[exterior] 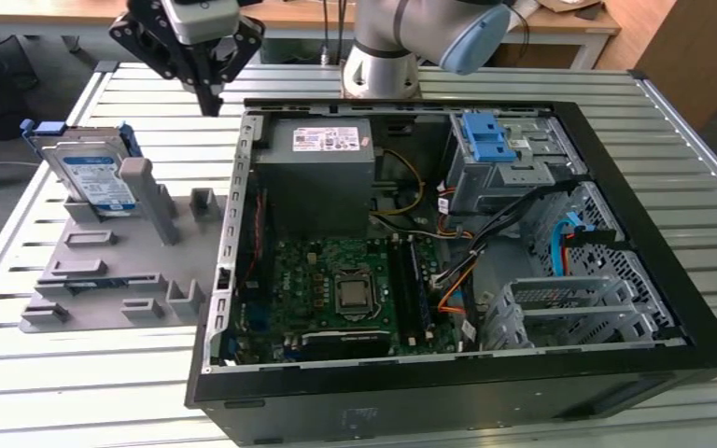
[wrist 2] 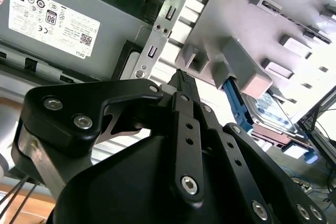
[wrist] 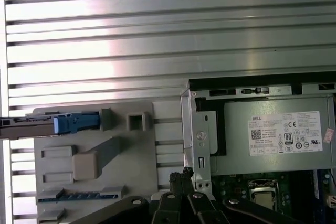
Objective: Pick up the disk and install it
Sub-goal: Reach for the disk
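- Currently, the gripper (exterior: 213, 98): black, angular linkage fingers studded with bolt heads. The tips are clenched together into one narrow ridged point with nothing between them. It hangs over the table near the case's back corner, towards the exterior view's left. The meeting tips appear in both wrist views (wrist 2: 181, 77) (wrist: 184, 174).
- The disk (exterior: 91, 175): a flat, rectangular, silver-grey slab with a white-and-blue label and a blue plastic carrier frame. It stands on edge in a slot of the fixture at the exterior view's left, well apart from the gripper. It is seen edge-on in the first wrist view (wrist: 68, 123) and partly behind a grey post in the second wrist view (wrist 2: 270, 106).
- Fixture (exterior: 109, 271): a matte grey moulded plate, lying flat, with blocky posts and rectangular pockets (wrist: 94, 182) (wrist 2: 236, 14).
- Table (exterior: 35, 392): glossy ribbed metal slats (wrist: 157, 24).
- Computer case (exterior: 458, 411): a black tower on its side, open on top, just beside the fixture.
- Power supply (exterior: 321, 173): a plain grey metal box with a white sticker, in the case corner nearest the gripper (wrist: 236, 145) (wrist 2: 121, 9).
- Motherboard (exterior: 321, 280): a green board with a square socket.
- Latch (exterior: 488, 140): blue plastic with ridged steps, on the metal drive cage.
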